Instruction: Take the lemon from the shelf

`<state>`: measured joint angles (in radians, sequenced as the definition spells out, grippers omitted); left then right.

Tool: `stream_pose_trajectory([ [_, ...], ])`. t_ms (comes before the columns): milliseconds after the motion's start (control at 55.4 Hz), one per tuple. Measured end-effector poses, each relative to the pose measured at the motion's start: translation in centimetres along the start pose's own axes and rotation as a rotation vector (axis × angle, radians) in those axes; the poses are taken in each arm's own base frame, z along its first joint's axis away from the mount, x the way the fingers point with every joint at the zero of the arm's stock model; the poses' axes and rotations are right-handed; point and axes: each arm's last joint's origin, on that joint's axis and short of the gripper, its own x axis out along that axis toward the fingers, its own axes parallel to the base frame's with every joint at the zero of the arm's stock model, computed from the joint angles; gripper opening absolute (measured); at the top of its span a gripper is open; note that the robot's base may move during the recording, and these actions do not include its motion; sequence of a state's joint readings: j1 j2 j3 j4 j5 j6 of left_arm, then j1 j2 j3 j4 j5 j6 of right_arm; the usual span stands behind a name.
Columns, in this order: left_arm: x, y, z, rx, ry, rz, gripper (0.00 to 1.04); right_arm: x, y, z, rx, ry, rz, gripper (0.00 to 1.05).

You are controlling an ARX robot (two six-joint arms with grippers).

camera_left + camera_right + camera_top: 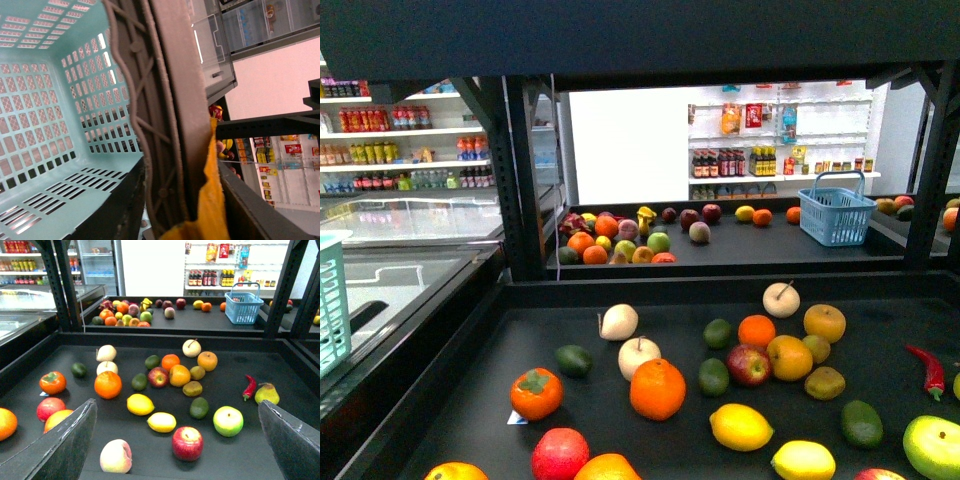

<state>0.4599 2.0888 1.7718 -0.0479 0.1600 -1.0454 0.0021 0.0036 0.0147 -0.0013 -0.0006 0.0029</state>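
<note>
Two yellow oval lemons lie side by side near the front of the black shelf (470, 400): one lemon (741, 427) (140, 404) and a paler lemon (803, 461) (161, 422). In the right wrist view my right gripper (177, 405) hangs open above the deck's front. Its dark fingers (65, 440) stand wide on either side of the fruit, and both lemons lie between and just ahead of them. My left gripper (152, 115) is shut on the handle of a teal basket (50, 100) (330, 300), off the shelf's left edge. Neither arm shows in the front view.
Around the lemons lie a large orange (657, 388), a red apple (187, 442), a green-yellow apple (228, 420), a dark avocado (199, 407), a peach (116, 456) and a red chili (927, 368). Black uprights (520, 180) separate a rear deck holding more fruit and a blue basket (836, 212).
</note>
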Motion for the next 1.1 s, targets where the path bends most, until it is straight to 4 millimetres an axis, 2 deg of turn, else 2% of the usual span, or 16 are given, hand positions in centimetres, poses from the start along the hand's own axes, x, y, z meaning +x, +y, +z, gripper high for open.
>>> stream_pose_trajectory([
  [72,-0.1,-0.1,0.1,-0.027,-0.005,-0.008,0.29,0.0,0.0,0.0,0.0,0.0,0.0,0.97],
  [162,-0.4,0.0,0.3,-0.062,-0.007,-0.011,0.23,0.0,0.0,0.0,0.0,0.0,0.0,0.97],
  [289,-1.1,0.1,0.4,-0.043,-0.006,-0.011,0.21,0.0,0.0,0.0,0.0,0.0,0.0,0.97],
  [397,-1.8,-0.2,-0.3,0.008,0.015,-0.016,0.21,0.0,0.0,0.0,0.0,0.0,0.0,0.97],
  [523,-3.5,-1.5,-2.4,0.136,0.076,-0.06,0.2,0.0,0.0,0.0,0.0,0.0,0.0,0.97],
  [740,-7.8,-6.7,-6.8,0.254,0.197,-0.214,0.19,0.0,0.0,0.0,0.0,0.0,0.0,0.97],
  [848,-10.2,-9.5,-9.8,0.309,0.277,-0.313,0.18,0.0,0.0,0.0,0.0,0.0,0.0,0.97],
  [939,-11.4,-11.2,-12.5,0.343,0.332,-0.369,0.18,0.0,0.0,0.0,0.0,0.0,0.0,0.97],
  [1101,-12.2,-12.1,-18.0,0.359,0.439,-0.387,0.17,0.0,0.0,0.0,0.0,0.0,0.0,0.97],
])
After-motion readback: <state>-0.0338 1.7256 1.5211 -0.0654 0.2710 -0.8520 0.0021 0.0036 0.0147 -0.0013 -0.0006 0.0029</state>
